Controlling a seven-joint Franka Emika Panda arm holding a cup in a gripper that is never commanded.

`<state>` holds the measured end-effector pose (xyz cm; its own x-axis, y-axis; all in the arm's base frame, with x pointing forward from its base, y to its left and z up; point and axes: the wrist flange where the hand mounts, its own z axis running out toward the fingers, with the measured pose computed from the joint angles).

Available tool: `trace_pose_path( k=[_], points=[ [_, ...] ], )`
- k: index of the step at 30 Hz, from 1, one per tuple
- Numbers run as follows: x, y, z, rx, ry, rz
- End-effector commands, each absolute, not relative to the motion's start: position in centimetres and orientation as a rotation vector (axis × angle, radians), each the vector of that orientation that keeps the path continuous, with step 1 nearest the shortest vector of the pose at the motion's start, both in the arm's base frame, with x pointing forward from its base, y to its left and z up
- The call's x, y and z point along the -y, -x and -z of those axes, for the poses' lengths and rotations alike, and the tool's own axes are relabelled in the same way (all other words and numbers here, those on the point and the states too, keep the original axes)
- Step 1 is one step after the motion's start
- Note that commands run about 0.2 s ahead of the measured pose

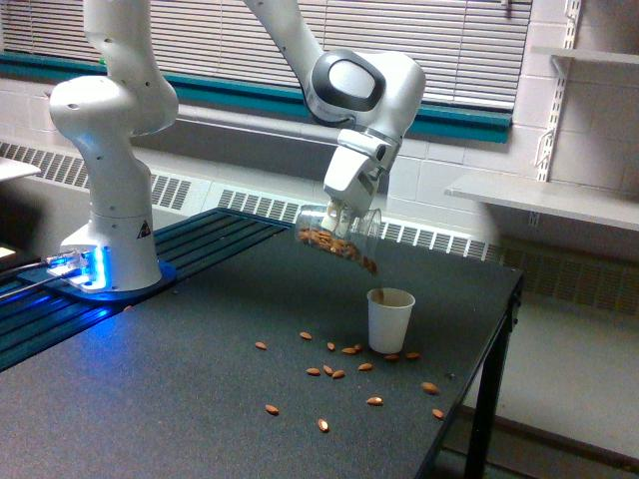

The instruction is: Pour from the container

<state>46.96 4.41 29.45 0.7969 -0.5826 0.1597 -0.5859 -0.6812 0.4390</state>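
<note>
Exterior view: no legible writing anywhere.

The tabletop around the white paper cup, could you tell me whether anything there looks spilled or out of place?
Yes. Brown nuts lie scattered on the dark table around the paper cup, some near the table's edge. The hand holds the clear container tilted above the cup, so these nuts probably missed it.

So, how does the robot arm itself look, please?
The arm is glossy white with rounded joints and a dark grey cap on the wrist joint. Its base glows blue, carries a small triangular sticker and has cables attached. The hand is white and boxy.
</note>
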Motion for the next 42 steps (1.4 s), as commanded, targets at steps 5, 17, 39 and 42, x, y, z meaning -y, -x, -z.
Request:
trace_pose_path(
  k=[5,17,39,42],
  points=[
    [-4.99,-47.48,-29.79,0.844,-2.501,-0.019],
    [-5.48,-47.56,-29.57,0.824,-2.493,-0.007],
    [-5.76,-47.81,-29.79,0.804,-2.477,0.008],
    [-5.76,-47.82,-29.78,0.801,-2.475,0.015]
  ],
)
